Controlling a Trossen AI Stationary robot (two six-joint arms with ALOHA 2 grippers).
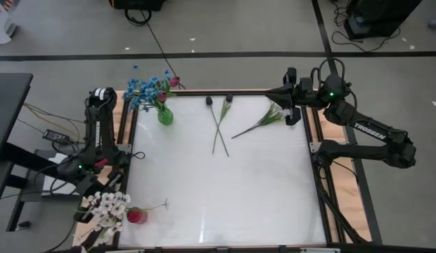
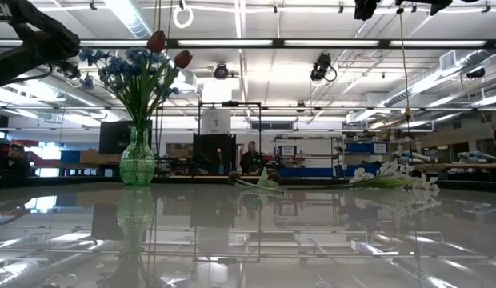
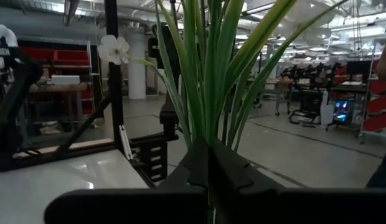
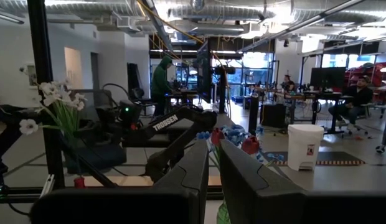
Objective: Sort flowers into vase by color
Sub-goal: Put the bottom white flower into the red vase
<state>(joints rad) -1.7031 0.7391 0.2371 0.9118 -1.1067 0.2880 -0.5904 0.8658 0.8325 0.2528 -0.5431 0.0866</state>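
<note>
Green stems and long leaves are seen closest in the left wrist view, rising straight from between the fingers of the left gripper, which is clamped shut on them; one small white blossom shows beside them. In the high view this spray of white blossoms is held at about 8 o'clock on the desk, just over the pink vase, with the left gripper at the desk's edge.

At about 10 o'clock the green glass vase stands upright, holding blue blossom clusters and pink-red tulip buds. In the low view the same vase is seen with the blue blossoms and two tulip buds above it.

Near 12 o'clock two dark-budded flowers lie flat on the desk with their stems crossed. Just beside them, toward 1 o'clock, another green-stemmed spray lies on the desk, its head reaching toward the right gripper.

The right gripper is held at the desk's edge at about 1 o'clock. In the right wrist view its fingers stand narrowly apart, and nothing is seen between them.
</note>
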